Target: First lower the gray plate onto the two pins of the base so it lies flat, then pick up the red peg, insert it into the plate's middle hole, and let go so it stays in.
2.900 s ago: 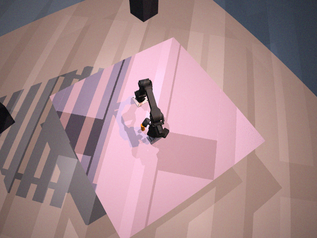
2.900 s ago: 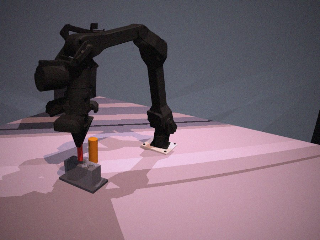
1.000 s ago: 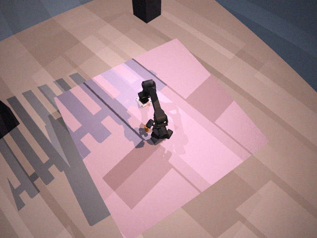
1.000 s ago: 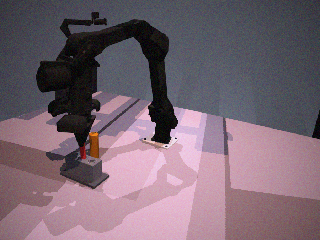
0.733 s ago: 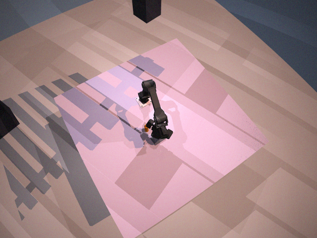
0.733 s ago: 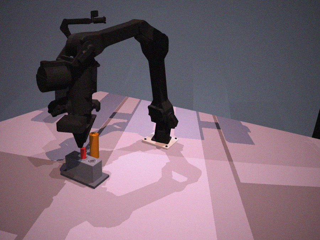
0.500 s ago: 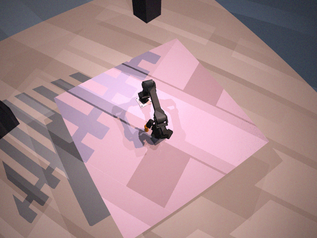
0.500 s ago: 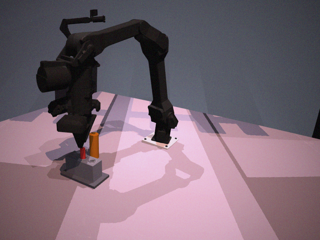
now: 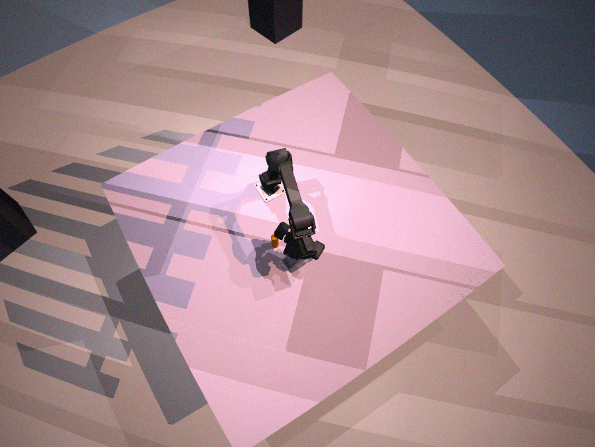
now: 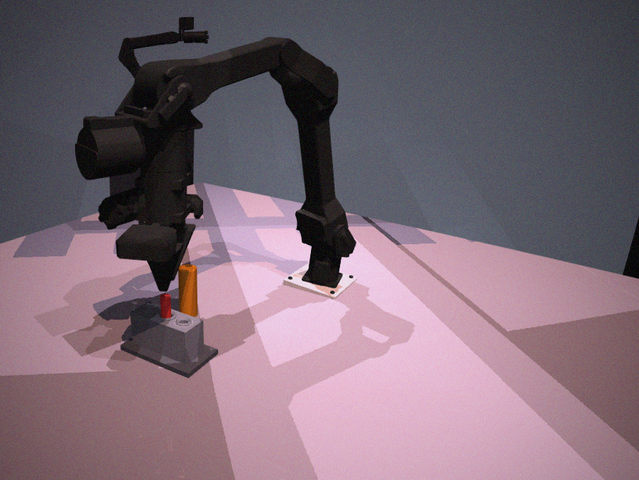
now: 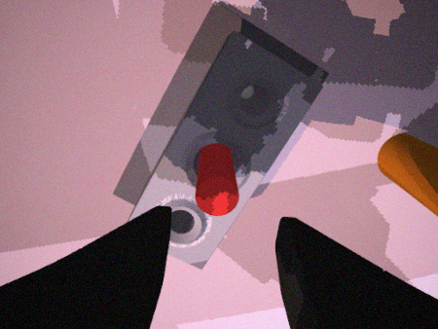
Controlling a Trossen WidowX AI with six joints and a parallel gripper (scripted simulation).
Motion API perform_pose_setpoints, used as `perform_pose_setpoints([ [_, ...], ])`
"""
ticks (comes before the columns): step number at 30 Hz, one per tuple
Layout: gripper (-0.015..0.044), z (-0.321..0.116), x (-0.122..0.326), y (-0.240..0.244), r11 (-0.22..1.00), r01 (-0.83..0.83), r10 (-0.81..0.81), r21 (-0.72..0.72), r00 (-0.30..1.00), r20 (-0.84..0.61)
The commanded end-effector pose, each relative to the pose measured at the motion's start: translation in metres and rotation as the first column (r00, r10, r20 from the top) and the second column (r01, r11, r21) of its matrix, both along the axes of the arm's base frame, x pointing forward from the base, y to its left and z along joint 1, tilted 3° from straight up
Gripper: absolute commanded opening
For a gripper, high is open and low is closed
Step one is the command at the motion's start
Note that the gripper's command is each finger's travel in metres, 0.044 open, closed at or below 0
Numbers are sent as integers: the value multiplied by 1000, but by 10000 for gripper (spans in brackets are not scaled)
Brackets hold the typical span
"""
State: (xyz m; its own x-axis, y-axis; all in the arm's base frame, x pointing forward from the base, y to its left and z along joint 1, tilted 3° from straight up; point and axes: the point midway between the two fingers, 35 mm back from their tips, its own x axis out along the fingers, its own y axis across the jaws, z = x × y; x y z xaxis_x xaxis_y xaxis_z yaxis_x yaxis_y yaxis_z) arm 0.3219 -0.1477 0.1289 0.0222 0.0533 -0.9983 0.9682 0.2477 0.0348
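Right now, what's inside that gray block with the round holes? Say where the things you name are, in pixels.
The red peg (image 10: 165,305) (image 11: 217,182) stands in the middle hole of the gray block (image 10: 178,338) (image 11: 195,253), its upper part showing. Its lower part is hidden inside, so how deep it reaches can't be seen.
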Motion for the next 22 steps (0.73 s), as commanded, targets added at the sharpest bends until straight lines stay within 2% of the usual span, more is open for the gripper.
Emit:
perform_pose_setpoints([
  [1, 150, 4, 0, 0, 1000, 3, -3, -7, 1000, 2],
  [22, 150, 13, -3, 4, 1000, 3, -3, -7, 1000, 2],
])
